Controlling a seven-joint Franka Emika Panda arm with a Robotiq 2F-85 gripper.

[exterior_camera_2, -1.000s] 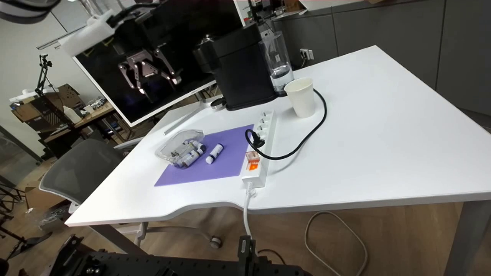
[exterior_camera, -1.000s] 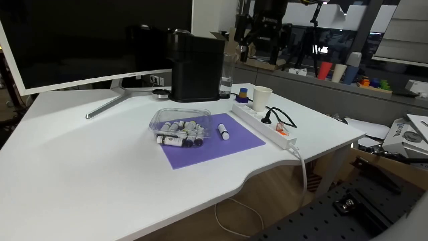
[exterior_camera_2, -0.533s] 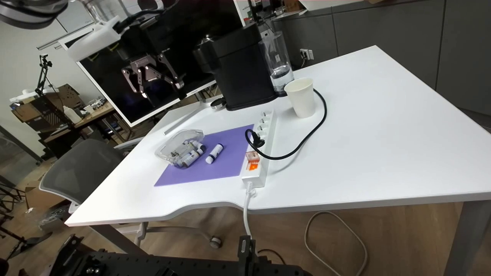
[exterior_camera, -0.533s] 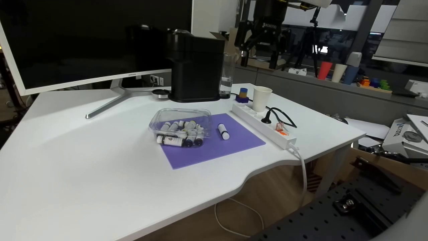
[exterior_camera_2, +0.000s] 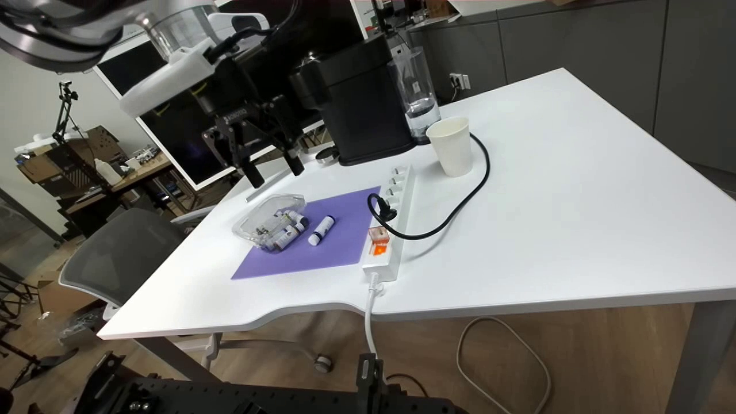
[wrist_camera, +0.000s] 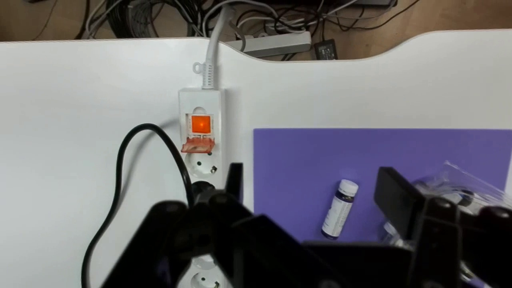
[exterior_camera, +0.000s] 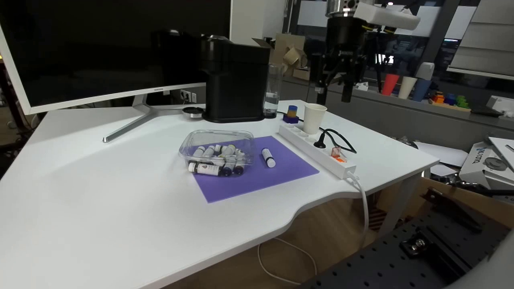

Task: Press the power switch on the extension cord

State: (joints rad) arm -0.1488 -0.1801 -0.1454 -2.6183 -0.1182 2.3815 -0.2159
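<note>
The white extension cord strip lies on the table and also shows in an exterior view and the wrist view. Its orange power switch sits near the cable end and looks lit; it shows in both exterior views. A clear reddish cover stands flipped open beside it. A black plug sits in a socket of the strip. My gripper is open and empty, high above the table, fingers pointing down. In the wrist view its fingers are wide apart, hiding part of the strip.
A white paper cup stands by the strip, with a black cable looping near it. A purple mat holds a clear tub of small bottles and one loose bottle. A black coffee machine and monitor stand behind.
The arm and open gripper have come lower and moved toward the strip, rightward in both exterior views. The fingers have turned to point more straight down. The objects on the table have not moved.
</note>
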